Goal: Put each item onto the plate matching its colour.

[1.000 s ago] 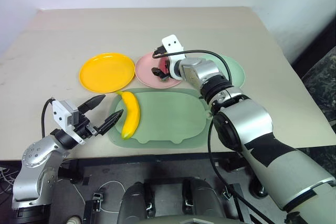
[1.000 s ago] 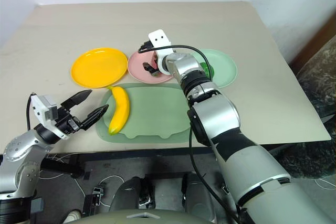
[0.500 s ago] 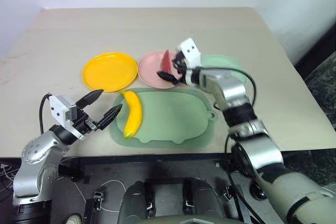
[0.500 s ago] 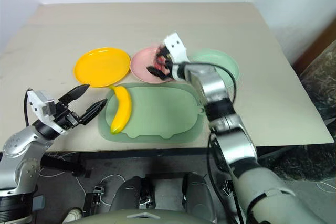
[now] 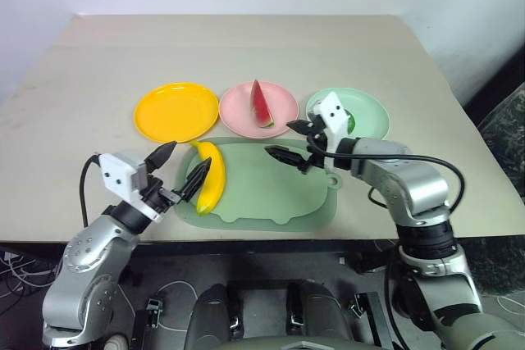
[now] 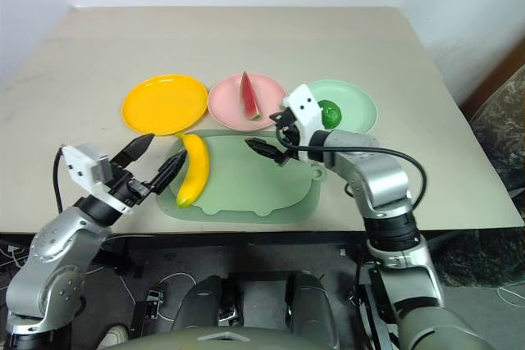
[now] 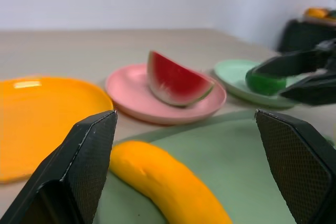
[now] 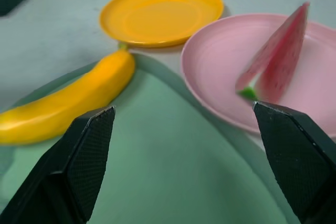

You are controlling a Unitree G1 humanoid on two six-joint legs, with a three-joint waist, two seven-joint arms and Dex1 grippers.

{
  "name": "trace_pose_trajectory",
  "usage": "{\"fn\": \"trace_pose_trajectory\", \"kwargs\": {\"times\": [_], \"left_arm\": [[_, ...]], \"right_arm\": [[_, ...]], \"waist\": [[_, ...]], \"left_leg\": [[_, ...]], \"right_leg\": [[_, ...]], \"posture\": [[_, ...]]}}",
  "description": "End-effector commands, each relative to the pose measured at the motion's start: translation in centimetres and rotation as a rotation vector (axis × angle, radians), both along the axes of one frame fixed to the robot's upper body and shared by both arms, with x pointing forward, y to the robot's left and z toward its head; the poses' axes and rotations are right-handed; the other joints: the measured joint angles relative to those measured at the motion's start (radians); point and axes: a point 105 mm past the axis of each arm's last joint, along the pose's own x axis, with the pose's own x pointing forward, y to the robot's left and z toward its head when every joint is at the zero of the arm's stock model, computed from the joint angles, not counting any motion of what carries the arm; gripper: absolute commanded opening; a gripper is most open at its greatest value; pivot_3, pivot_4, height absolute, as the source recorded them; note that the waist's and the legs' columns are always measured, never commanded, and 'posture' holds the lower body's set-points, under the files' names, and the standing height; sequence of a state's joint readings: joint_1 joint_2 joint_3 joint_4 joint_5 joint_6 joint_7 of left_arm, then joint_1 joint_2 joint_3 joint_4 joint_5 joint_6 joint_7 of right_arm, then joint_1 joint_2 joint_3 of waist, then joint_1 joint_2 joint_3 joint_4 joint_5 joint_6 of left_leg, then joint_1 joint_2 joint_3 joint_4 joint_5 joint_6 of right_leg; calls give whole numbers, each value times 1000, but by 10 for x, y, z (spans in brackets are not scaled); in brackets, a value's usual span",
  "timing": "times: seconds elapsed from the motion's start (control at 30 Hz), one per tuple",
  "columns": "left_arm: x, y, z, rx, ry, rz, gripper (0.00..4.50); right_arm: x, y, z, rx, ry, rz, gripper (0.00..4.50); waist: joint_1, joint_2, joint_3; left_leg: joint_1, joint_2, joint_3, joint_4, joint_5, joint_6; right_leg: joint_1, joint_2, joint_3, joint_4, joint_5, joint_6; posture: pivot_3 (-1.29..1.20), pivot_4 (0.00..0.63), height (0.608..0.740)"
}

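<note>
The red watermelon wedge (image 5: 260,104) stands on the pink plate (image 5: 279,102). A small green fruit (image 6: 329,113) lies on the mint green plate (image 5: 369,109). The orange-yellow plate (image 5: 175,111) is bare. A yellow banana (image 5: 209,186) lies on the left end of the pale-green tray (image 5: 275,190). My left gripper (image 5: 185,165) is open just left of the banana, one finger over it, holding nothing. My right gripper (image 5: 282,140) is open and empty above the tray's far right part, close to the pink plate.
The three plates stand in a row behind the tray on a beige table (image 5: 246,47). The table's front edge runs just below the tray. A wall rises behind the table, and dark clutter lies off its right side.
My right gripper has drawn back from the pink plate toward me, leaving the watermelon wedge standing there. My left gripper has shifted a little right, closer to the banana.
</note>
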State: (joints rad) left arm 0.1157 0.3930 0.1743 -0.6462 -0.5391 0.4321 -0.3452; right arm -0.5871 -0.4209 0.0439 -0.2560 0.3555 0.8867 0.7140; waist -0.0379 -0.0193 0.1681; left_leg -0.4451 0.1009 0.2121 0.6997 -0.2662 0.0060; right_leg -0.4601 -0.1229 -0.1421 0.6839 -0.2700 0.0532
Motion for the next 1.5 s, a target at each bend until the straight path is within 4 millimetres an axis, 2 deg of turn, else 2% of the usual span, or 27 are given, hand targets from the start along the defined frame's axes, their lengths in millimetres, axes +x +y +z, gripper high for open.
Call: {"fn": "trace_pose_trajectory", "kwargs": {"times": [0.03,0.13,0.23,0.47,0.63,0.8,0.97,1.07,1.27,1.3,1.5], "left_arm": [[-2,-7,-5,56,71,94,4417],[3,-5,-17,68,158,166,4417],[7,-6,-24,69,205,197,4417],[17,-21,-32,43,273,142,4417],[24,-26,-37,41,314,112,4417],[30,-28,-42,57,356,97,4417],[32,-35,-39,57,353,57,4417],[32,-38,-39,74,354,40,3802],[34,-30,-40,74,364,74,1778],[35,-28,-39,80,358,82,1574],[28,-25,-21,89,251,64,1569]], "right_arm": [[-13,-7,10,12,-17,52,4469],[-22,-8,5,-12,-5,87,4469],[-23,-11,-1,-33,5,71,4469],[-35,-18,-11,-2,37,58,4469],[-44,-13,-17,82,9,50,4469],[-43,-14,-18,192,-99,-7,4469],[-35,-10,-35,183,-111,-44,4469],[-31,-6,-39,165,-131,-50,4500],[-26,-4,-37,162,-148,-36,4500],[-24,-4,-36,158,-149,-33,4500],[-19,-6,-33,151,-153,-24,4500]], "waist": [[0,0,0],[1,0,0],[1,0,0],[17,0,0],[25,0,0],[26,-1,0],[26,-1,0],[26,-1,0],[26,-1,0],[25,-1,0],[23,0,0]], "left_leg": [[0,0,0,0,0,0],[0,0,0,0,0,0],[0,0,0,0,0,0],[1,0,0,0,0,0],[1,0,-1,0,0,0],[0,0,-1,0,0,0],[1,0,-1,1,0,0],[1,0,-1,1,0,0],[1,0,-1,1,0,0],[1,0,-1,1,0,0],[1,0,-1,1,0,0]], "right_leg": [[0,0,0,0,0,0],[0,0,0,0,0,0],[0,0,0,0,0,0],[1,0,0,0,0,0],[1,0,0,0,0,0],[1,0,-1,0,0,0],[1,0,-1,0,0,0],[1,0,-1,0,0,0],[2,0,-1,0,0,0],[2,0,-1,0,0,0],[2,1,-1,0,0,0]], "posture": [[0,150,695],[0,150,695],[0,150,695],[0,150,695],[0,150,695],[0,150,695],[0,150,695],[0,150,695],[0,150,695],[0,150,695],[0,150,695]]}}
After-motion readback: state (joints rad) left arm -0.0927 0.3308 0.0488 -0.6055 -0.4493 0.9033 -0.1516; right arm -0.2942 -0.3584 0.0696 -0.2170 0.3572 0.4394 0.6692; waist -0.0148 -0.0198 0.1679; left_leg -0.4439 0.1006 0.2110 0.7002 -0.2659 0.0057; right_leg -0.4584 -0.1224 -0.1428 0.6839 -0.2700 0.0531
